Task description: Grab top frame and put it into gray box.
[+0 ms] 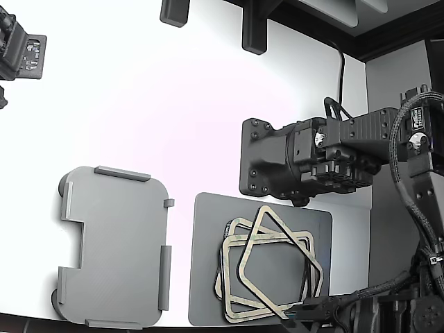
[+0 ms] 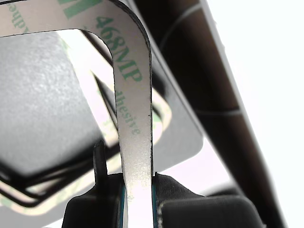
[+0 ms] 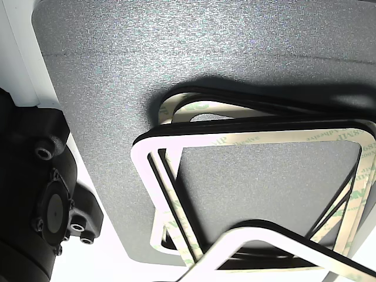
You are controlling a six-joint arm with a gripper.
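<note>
While the claw (image 2: pixel 138 202) sits clamped on one edge of the top frame (image 2: pixel 132 109), that frame tilts up off the stack (image 1: pixel 267 291) on the dark mat (image 1: pixel 208 263) — so the grab looks done. What is left, I judge, is the carry: the gray box (image 1: pixel 114 243) lies just beside the mat at the exterior view's left, with nothing in it.

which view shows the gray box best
The exterior view: the gray box shows whole there, empty, with its edge tabs and notch, beside the darker mat. The wrist view and the other view show only frames and mat, not the box.
</note>
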